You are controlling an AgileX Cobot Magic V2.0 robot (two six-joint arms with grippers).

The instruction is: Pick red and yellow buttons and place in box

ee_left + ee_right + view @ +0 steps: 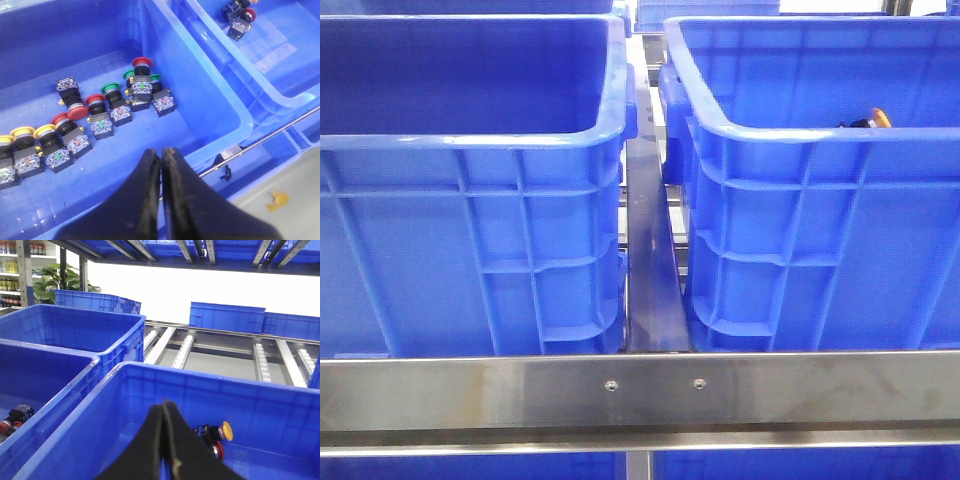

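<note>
You see the buttons (95,122) lying in a loose row on the floor of a blue crate (210,100) in the left wrist view: dark bodies with clear contact blocks, capped in yellow, red and green mushroom heads. The yellow ones sit at one end of the row, the green ones near the other. No lettering on them is legible.

The box (210,390) is the bright blue ribbed crate on the right in the front view, where a yellow-capped button (876,119) peeks above its rim. In the right wrist view a yellow cap lies above a red one inside it.

Your left end effector (161,155) hangs over the row, clenched and empty. Your right end effector (165,407) is likewise clenched on nothing, over the box.
</note>
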